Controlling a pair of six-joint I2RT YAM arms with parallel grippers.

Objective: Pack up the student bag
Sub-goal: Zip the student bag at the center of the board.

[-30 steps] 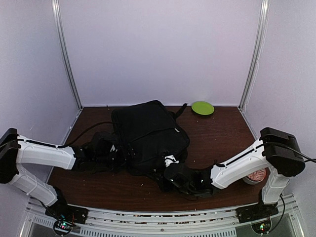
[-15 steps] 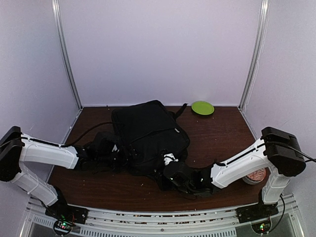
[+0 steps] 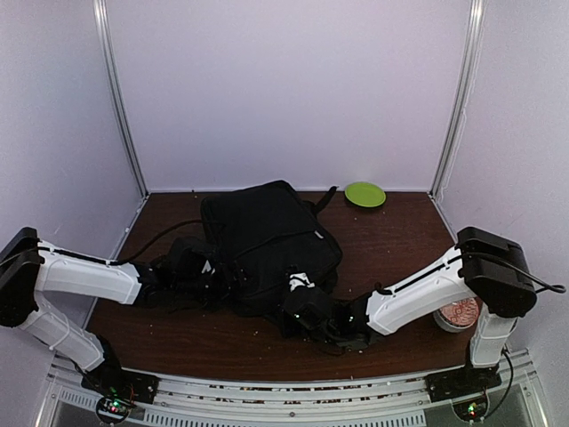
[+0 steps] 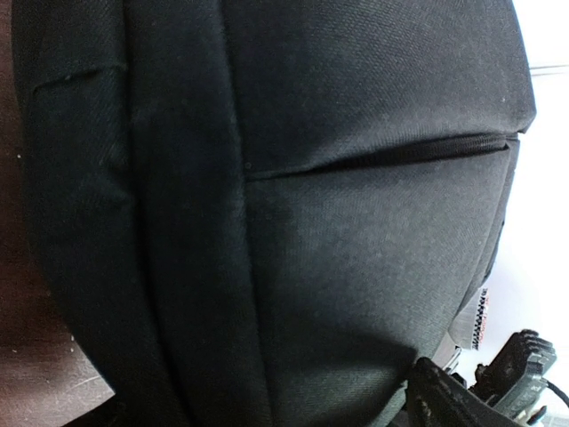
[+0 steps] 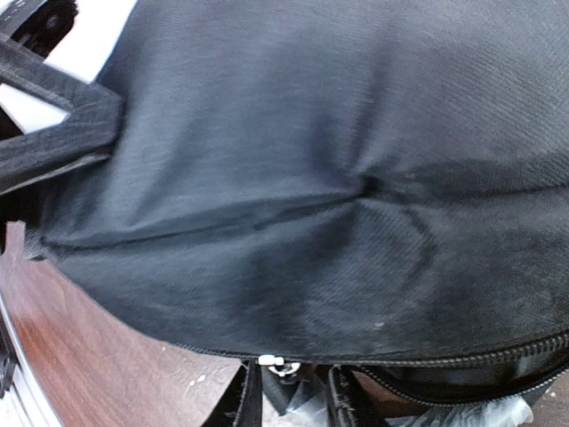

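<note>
Probably well along, judging from the lie of things. Can see the student bag (image 3: pixel 267 236) lying flat on the dark desk (image 3: pixel 400 249), left of centre and skewed, a strap end poking toward the back. Looks full and rounded from both wrist views, so reads as mostly loaded; cannot see inside to confirm. Spot no loose books or cases waiting on the desk — only a green plate (image 3: pixel 364 194) at the back right, well apart from the bag, and a round tub (image 3: pixel 458 316) near the right arm's upright, neither obviously meant for packing.

Down to the arms. Find the left end effector (image 3: pixel 206 274) against the bag's left side, spread wide; cannot tell about any fabric caught between its fingers, and get only black cloth from its own wrist view. Find the right end effector (image 5: pixel 293 396) at the bag's near edge, fingers part-way apart, nothing clearly pinched.

Smallest last: note the silver zipper pull (image 5: pixel 271 362) just above the gap between those fingers, and a zip line (image 5: pixel 462 356) running off sideways with crinkled clear plastic (image 5: pixel 498 414) showing beneath. Suggests a main zip not fully closed. Left to do, at a guess — take the pull and run the zip shut.
</note>
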